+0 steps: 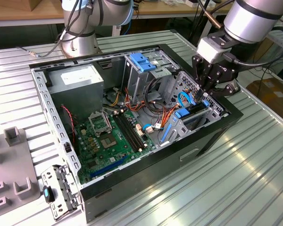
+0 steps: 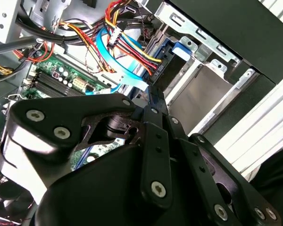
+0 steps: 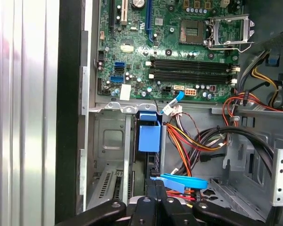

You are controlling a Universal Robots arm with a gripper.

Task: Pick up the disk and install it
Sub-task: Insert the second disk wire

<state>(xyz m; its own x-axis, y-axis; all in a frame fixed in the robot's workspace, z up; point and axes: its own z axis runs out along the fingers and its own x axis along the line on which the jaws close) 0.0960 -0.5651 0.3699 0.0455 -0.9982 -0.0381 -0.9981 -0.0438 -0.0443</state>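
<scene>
Disk on edge in the drive bay, gripper on it, seating unconfirmed.

Nearest the wrist cameras, the black two-finger gripper [image 3: 155,190] has its jaws drawn close, resting shut at the upper edge of the flat black disk in its blue plastic carrier frame [image 3: 148,135]. The disk stands edge-up inside the grey sheet-metal drive bay [image 3: 111,141] at the exterior view's right end of the open black computer case [image 1: 188,155]. So the pick-up looks done, and insertion looks well along but unfinished. A flat blue ribbon cable [image 3: 181,181] lies just beside the fingertips; beyond it is the green motherboard [image 3: 170,56]. The disk's lower edge, label and connector are hidden, so I cannot tell how deep it sits.
</scene>
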